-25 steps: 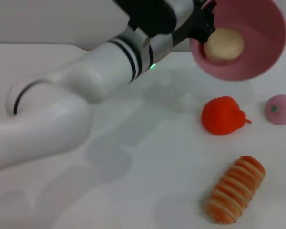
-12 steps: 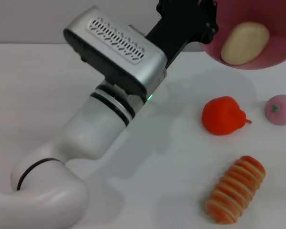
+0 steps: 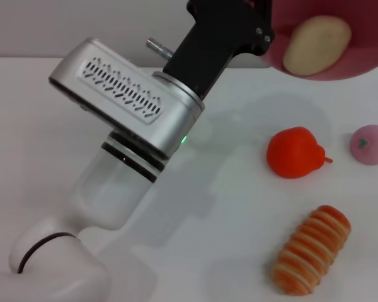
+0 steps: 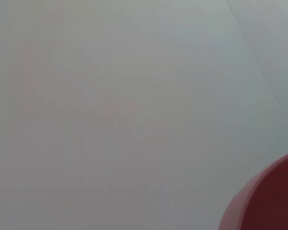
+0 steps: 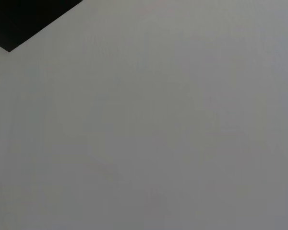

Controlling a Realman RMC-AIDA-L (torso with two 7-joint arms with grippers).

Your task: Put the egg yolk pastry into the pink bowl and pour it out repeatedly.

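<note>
My left gripper (image 3: 265,30) is shut on the rim of the pink bowl (image 3: 365,60) and holds it high above the table at the far right, tipped toward me. The egg yolk pastry (image 3: 316,45), a pale cream lump, lies inside the bowl against its lower wall. The top of the bowl is cut off by the edge of the head view. A piece of the bowl's rim (image 4: 273,201) shows in the left wrist view. The right gripper is out of view; its wrist view shows bare white surface and a black object in the top left corner.
On the white table (image 3: 227,189) below the bowl lie a red fruit (image 3: 295,153), a small pink round fruit with a green stem (image 3: 370,144) and an orange-and-cream striped bread roll (image 3: 310,250). My left arm (image 3: 129,126) crosses the middle of the table.
The left arm has raised the bowl and tipped it further. The pastry has slid toward the lower wall. The wrist has turned and the forearm has swung toward the near left.
</note>
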